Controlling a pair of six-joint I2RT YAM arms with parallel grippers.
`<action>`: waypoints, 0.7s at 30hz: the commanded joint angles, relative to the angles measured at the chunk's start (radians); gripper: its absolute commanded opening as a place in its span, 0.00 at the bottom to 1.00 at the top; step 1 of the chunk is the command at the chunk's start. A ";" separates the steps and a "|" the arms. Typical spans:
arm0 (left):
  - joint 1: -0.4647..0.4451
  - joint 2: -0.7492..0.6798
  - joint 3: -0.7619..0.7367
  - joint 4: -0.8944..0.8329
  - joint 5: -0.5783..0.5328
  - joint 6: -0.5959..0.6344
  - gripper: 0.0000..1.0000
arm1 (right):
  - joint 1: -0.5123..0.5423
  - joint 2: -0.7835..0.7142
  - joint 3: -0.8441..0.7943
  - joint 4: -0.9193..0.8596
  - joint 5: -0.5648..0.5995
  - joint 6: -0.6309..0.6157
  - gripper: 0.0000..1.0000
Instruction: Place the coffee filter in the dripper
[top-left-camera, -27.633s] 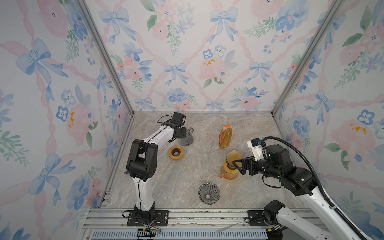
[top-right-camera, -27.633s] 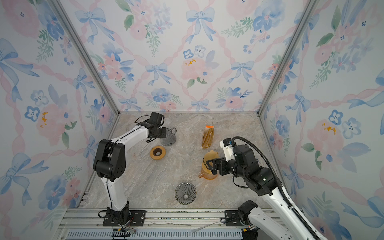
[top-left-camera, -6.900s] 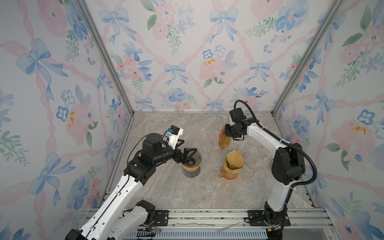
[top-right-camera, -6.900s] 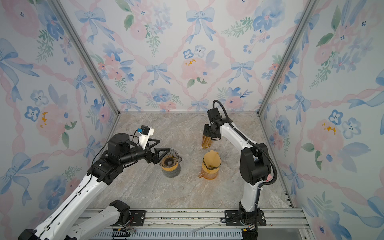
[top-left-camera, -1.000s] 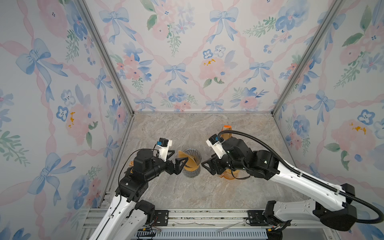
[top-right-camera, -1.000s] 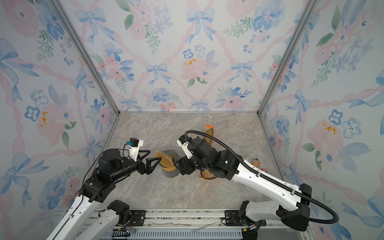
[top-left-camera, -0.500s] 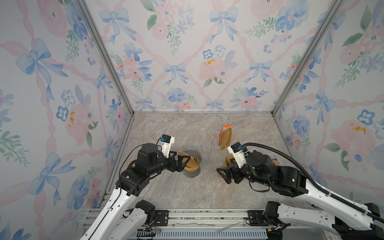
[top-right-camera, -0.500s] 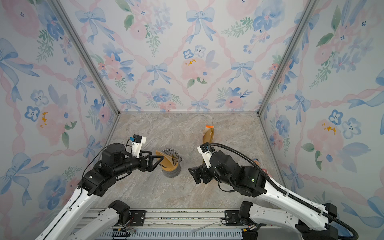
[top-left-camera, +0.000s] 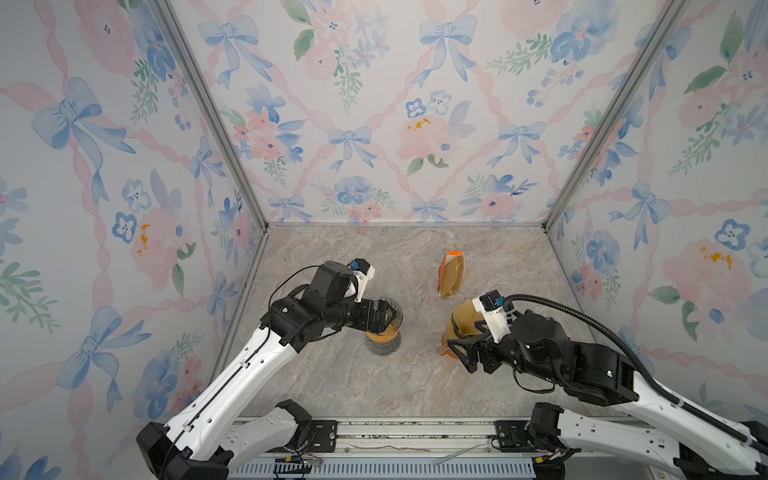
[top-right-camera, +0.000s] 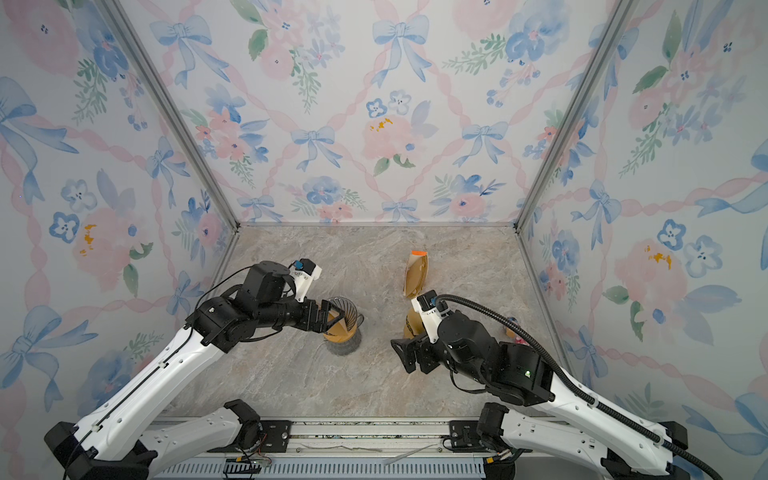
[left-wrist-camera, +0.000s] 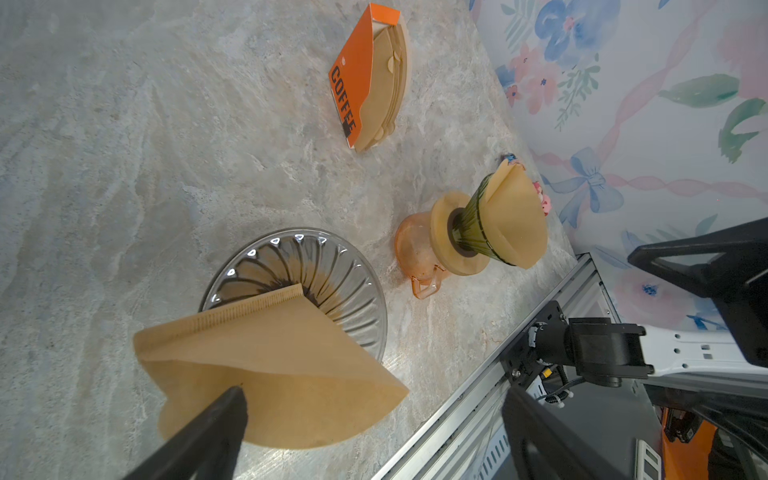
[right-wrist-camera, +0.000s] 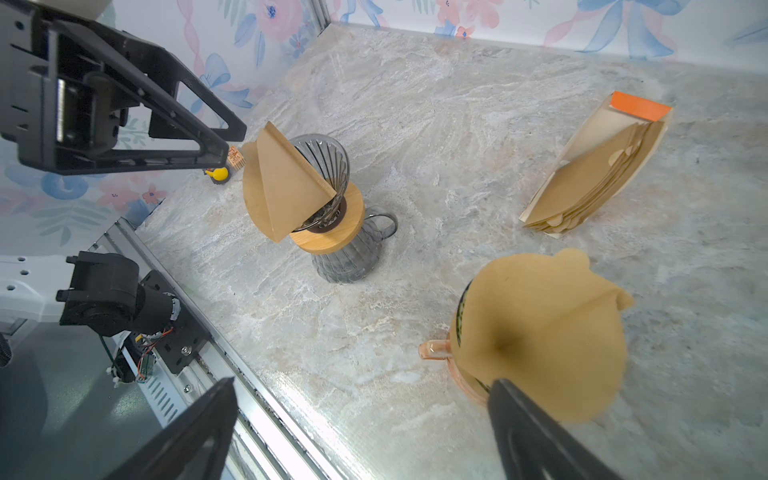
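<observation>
Floral-papered enclosure, marbled table (top-left-camera: 374, 257). Step in hand is judged to be seating. A folded coffee filter (right-wrist-camera: 282, 187) is lodged point-down in the grey glass dripper (right-wrist-camera: 328, 158) on its carafe (right-wrist-camera: 345, 262). It is leaned flat against one side, with most of it hung out over the rim.

Left gripper (top-right-camera: 326, 318) is seen spread wide, nothing grasped. One fingertip is parked just beside the filter's outer face and the other is well clear of it; contact cannot be told.

Right gripper (top-left-camera: 459, 355) is likewise spread and empty, held just beside the amber carafe (left-wrist-camera: 415, 249). Its green dripper (left-wrist-camera: 473, 228) is already lined with a second filter (left-wrist-camera: 515, 216). Filter pack (top-left-camera: 451, 274) is stood further back, apart from both.

Next move likely called for: the filter nudged inward and opened by the left gripper until it is settled against the ribs. A light touch would be needed, since paper is easily creased or tipped out.
</observation>
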 joint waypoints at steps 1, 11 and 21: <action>-0.014 0.038 0.041 -0.062 0.006 -0.010 0.98 | 0.000 -0.027 -0.024 -0.039 0.034 0.021 0.96; -0.025 0.137 0.108 -0.088 0.010 -0.006 0.98 | -0.003 -0.034 -0.036 -0.042 0.049 0.030 0.96; -0.031 0.252 0.203 -0.086 0.003 0.019 0.98 | -0.004 -0.046 -0.043 -0.052 0.060 0.040 0.96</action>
